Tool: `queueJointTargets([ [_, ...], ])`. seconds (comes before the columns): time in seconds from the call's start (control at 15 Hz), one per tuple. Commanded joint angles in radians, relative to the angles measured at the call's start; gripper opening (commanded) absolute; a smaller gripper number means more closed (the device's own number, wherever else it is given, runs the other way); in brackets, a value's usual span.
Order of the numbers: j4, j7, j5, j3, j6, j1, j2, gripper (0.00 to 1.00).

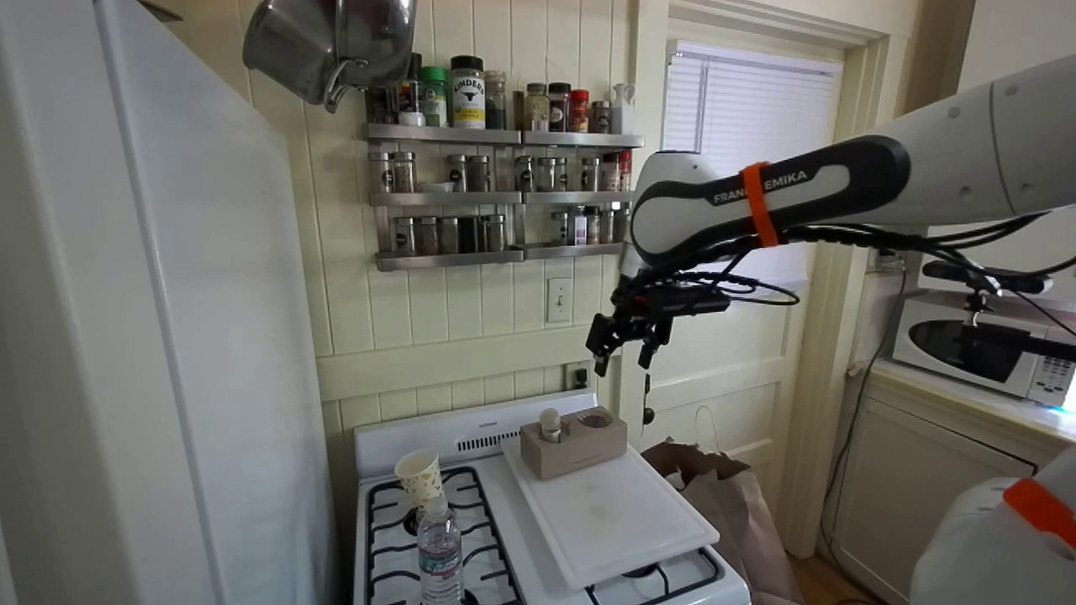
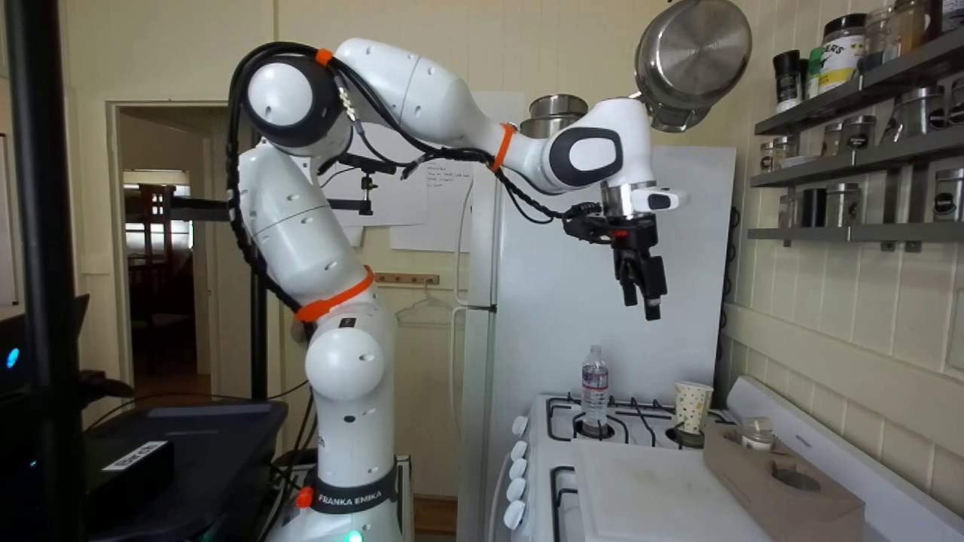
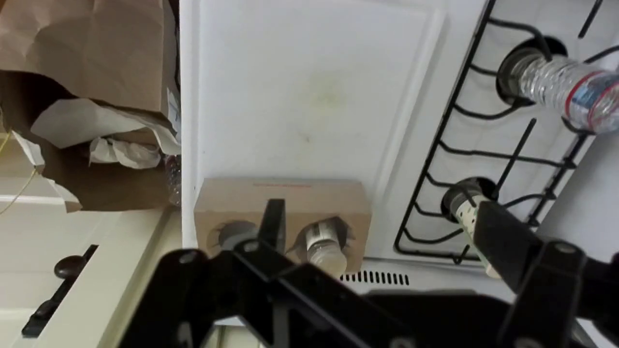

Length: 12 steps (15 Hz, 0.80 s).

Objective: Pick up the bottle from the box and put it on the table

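Note:
The small pale bottle [image 1: 551, 426] stands in a hole of the tan box [image 1: 580, 458]; its top sticks out. It also shows in an exterior view [image 2: 757, 434] and in the wrist view [image 3: 326, 249]. The box rests at the back end of the white slab-like table [image 1: 605, 517], against the stove's back panel. The box's other hole shows no bottle. My gripper [image 1: 623, 363] is open and empty, high above the stove and apart from the box. In the wrist view its fingers [image 3: 382, 217] are wide apart, with the bottle lower down between them.
A taller clear plastic bottle [image 1: 440, 555] and a patterned paper cup [image 1: 419, 477] stand on the burner grates beside the slab. A brown paper bag [image 1: 714, 496] stands beside the stove. Spice shelves [image 1: 450, 260] and hanging pots [image 2: 693, 56] are on the wall side.

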Motion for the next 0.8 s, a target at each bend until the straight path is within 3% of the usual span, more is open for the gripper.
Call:
queueJointTargets([
  [0.0, 0.150, 0.045, -0.068, 0.037, 0.024, -0.024, 0.180, 1.00],
  [0.2, 0.266, 0.063, -0.225, 0.059, -0.010, -0.042, 0.311, 1.00],
  [0.33, 0.354, 0.081, -0.264, 0.044, -0.056, -0.041, 0.413, 1.00],
  [0.4, 0.246, 0.057, -0.222, 0.033, 0.008, -0.021, 0.303, 1.00],
  [0.6, 0.274, 0.057, -0.226, 0.027, 0.006, -0.020, 0.345, 1.00],
  [0.73, 0.242, 0.056, -0.215, 0.019, 0.032, -0.026, 0.291, 1.00],
])
